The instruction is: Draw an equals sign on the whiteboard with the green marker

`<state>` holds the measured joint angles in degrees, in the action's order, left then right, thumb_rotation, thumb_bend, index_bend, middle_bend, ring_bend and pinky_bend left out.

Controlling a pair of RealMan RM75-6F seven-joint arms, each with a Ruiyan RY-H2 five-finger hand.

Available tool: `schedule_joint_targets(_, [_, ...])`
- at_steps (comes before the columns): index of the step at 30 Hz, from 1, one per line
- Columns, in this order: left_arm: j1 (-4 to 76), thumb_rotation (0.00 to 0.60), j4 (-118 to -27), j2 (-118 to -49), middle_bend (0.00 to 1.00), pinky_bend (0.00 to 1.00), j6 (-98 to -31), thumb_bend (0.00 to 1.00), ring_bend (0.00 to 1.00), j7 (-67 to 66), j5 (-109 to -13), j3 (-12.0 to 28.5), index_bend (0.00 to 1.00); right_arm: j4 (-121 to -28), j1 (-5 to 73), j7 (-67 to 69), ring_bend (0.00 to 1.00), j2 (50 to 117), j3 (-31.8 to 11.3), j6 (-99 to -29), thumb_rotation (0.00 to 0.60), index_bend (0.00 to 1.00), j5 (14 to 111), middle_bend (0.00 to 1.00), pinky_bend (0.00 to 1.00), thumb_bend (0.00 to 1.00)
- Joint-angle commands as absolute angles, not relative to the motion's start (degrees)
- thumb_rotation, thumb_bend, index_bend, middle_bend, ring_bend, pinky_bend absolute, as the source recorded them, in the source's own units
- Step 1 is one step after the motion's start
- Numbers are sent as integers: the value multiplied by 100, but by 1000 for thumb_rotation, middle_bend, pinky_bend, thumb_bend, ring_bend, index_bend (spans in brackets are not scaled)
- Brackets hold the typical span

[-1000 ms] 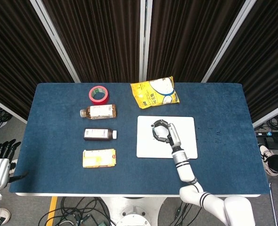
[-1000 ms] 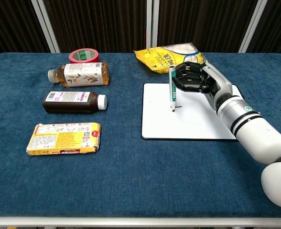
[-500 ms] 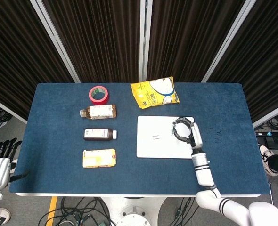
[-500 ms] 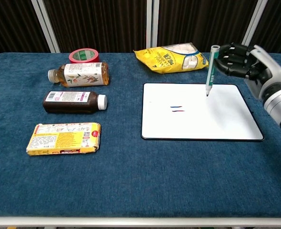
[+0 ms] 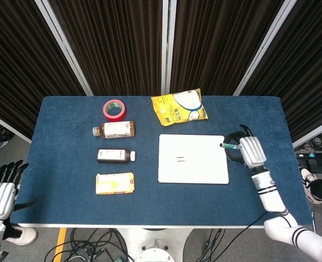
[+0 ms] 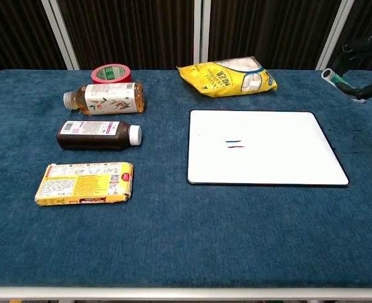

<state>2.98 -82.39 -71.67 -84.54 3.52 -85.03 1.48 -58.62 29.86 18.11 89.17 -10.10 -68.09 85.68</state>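
Observation:
The whiteboard (image 5: pixel 194 159) (image 6: pixel 268 147) lies right of the table's middle and carries two short parallel strokes (image 5: pixel 180 159) (image 6: pixel 234 144) near its centre. My right hand (image 5: pixel 244 151) hovers just past the board's right edge and holds the green marker (image 5: pixel 230 146), which lies nearly level with its end toward the board. The chest view catches only the marker's end (image 6: pixel 338 84) and some fingers (image 6: pixel 366 88) at the right frame edge. My left hand (image 5: pixel 1 191) stays off the table's front-left corner with its fingers apart, holding nothing.
Left of the board lie a yellow box (image 5: pixel 115 183), a dark bottle (image 5: pixel 115 155) and a tea bottle (image 5: pixel 114 130), with a red tape roll (image 5: pixel 114 109) behind them. A yellow snack bag (image 5: pixel 179 107) sits behind the board.
My right hand has carried the marker off the board to the right, past its right edge, and tipped it from upright to nearly level. The two strokes now show uncovered.

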Motion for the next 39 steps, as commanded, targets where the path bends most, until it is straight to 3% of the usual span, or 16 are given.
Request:
schedule_joint_targets(1, [289,600,-8304,-7141,40,0,-8453,60,0,313,-8506,130,115,-5585,3142,-239,329,8218,-394,-6383,600,641,9124,563,47,636])
schedule_joint_targets(8, [305,600,-8483,-7084,40,0,-8375,60,0,169,-8468,108,115,-5095,3235,-979,290,8465,-127,-5875,600,638,9127,536,0,622])
schedule_joint_targets(21, [358,600,-8551,-7060,40,0,-8302,60,0,89,-8422,133,115,-3773,3427,-239,251,9507,-147,-5631,600,568,8958,479,0,620])
schedule_joint_targets(25, [350,600,-8528,-7068,39,0,-8312,60,0,105,-8409,135,115,-3518,3477,-148,204,9678,-97,-5501,600,450,8953,439,0,617])
schedule_joint_targets(31, [347,600,-8505,-7066,40,0,-8319,59,0,134,-8396,141,115,-3742,3392,-147,42,9550,-105,-5348,600,159,8786,249,0,591])
schedule_joint_targets(34, [330,600,-8484,-7065,40,0,-8365,59,0,165,-8411,143,115,-4126,3194,-219,4,9251,-151,-5721,600,94,8729,200,0,592])
schedule_joint_targets(39, [331,600,-8480,-7059,40,0,-8378,59,0,157,-8412,150,115,-5456,2580,-184,0,8394,-314,-6783,600,79,8551,189,0,592])
